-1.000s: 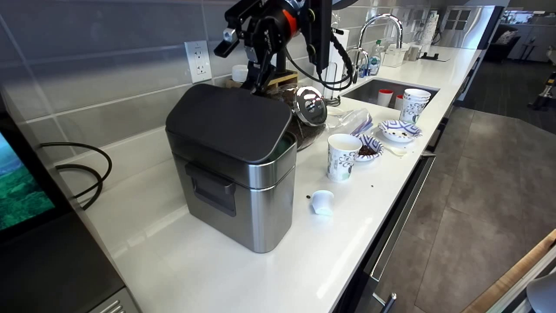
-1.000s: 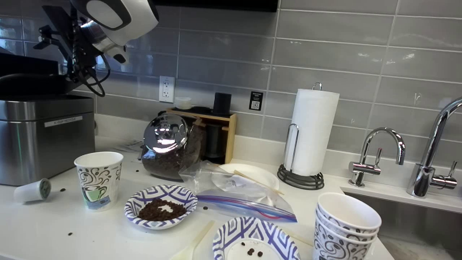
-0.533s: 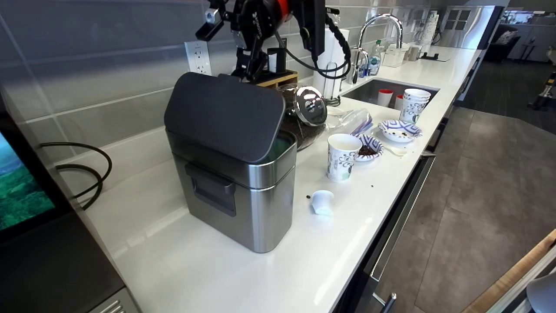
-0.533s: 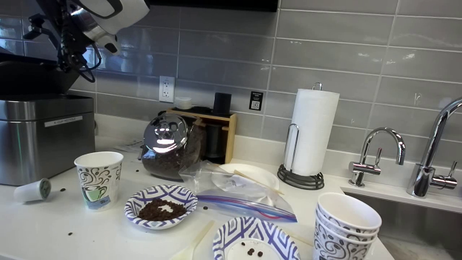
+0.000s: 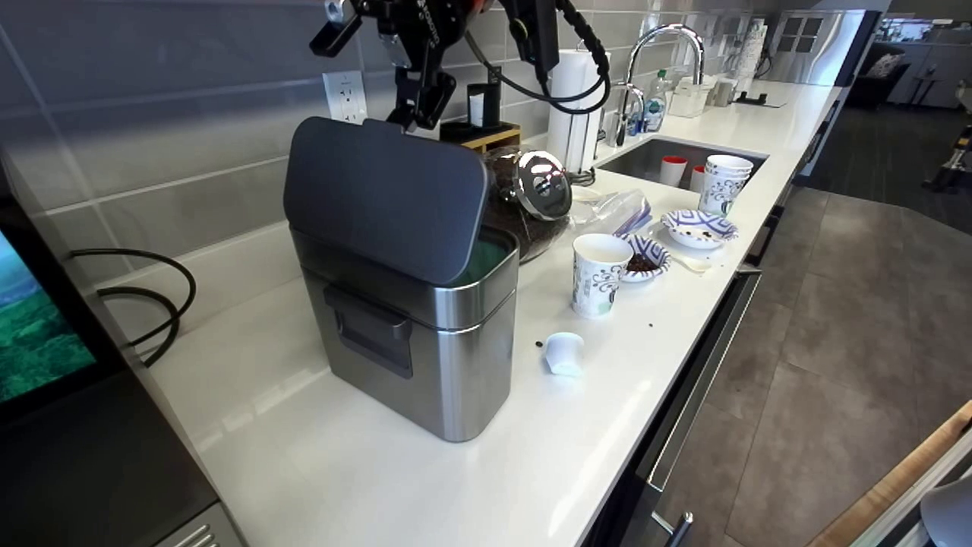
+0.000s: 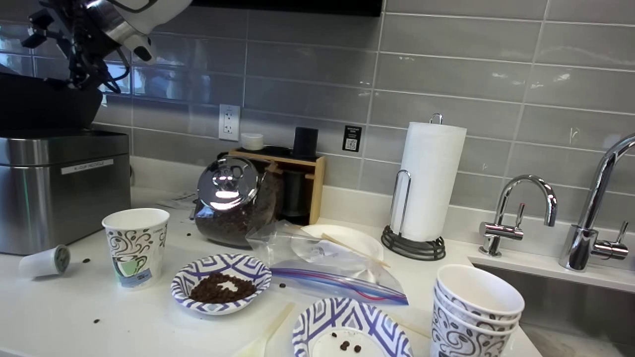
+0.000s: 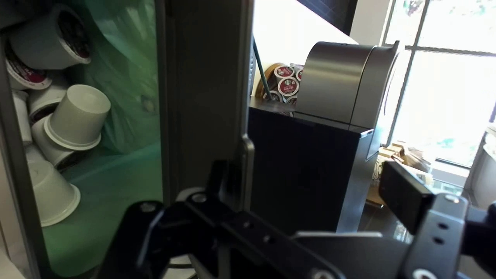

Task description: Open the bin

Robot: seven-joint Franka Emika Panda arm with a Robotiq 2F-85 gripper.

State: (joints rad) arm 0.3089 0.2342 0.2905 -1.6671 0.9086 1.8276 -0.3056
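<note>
A gripper [image 5: 367, 79] hangs above the far side of the bin [image 5: 429, 342], its jaws spread well apart and one finger [image 5: 411, 106] at the raised far edge of the tilted lid [image 5: 387, 197]. The bin stands upright on a counter [image 5: 364, 486], at left in both exterior views; the wrist view shows pods [image 7: 77, 116] piled in its green liner [image 7: 120, 190]. In an exterior view, another pod [image 5: 563, 353] lies on its side just right of the bin, near a cup [image 5: 594, 277].

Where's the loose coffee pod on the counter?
In an exterior view, the pod lies on its side at lower left, in front of the bin and left of a paper cup.
</note>
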